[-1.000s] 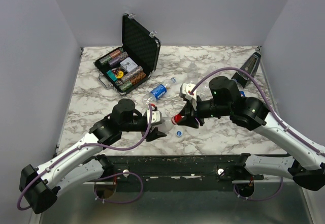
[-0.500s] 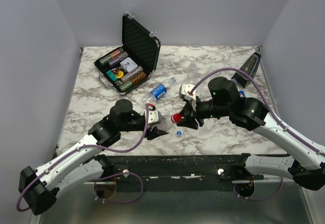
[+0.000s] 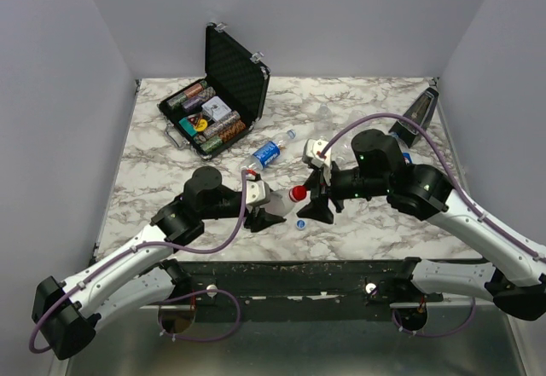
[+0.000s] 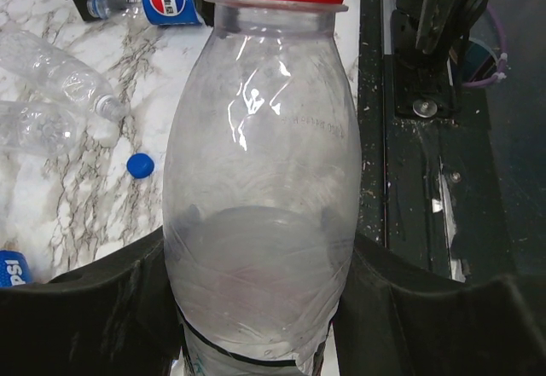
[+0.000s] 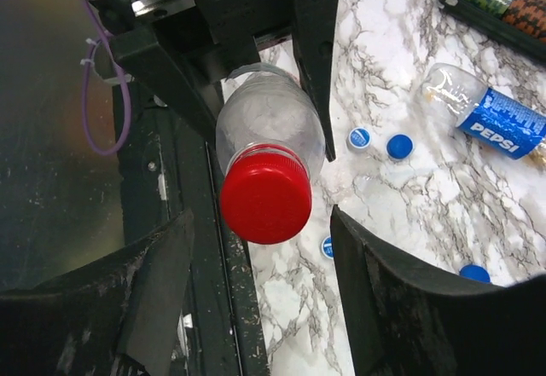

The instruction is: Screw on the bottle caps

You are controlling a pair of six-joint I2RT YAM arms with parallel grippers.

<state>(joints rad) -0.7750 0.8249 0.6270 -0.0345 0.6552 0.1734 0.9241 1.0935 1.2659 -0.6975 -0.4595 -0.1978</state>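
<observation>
Right gripper (image 5: 263, 222): my fingers are spread to either side of the red cap (image 5: 265, 197), with a gap on each side, gripping nothing.
Left gripper (image 4: 260, 252): my fingers are clamped on the belly of the clear bottle (image 4: 256, 163), whose neck points at my right gripper.
Red cap: it sits on the neck of that bottle, between my right fingers.
Just beyond: loose blue caps (image 5: 398, 146) lie on the marble table (image 3: 384, 231), under and beside the held bottle.
Further out: a Pepsi bottle (image 3: 268, 153) lies on its side past the blue caps. Two other clear bottles (image 4: 51, 65) lie near it. The open chip case (image 3: 217, 103) stands at the far left, well apart.
In the way: my left arm's own fingers flank the bottle directly behind the cap.
Change: a second ago my right fingers pinched the red cap; now they have let go. My left grip is unchanged.
</observation>
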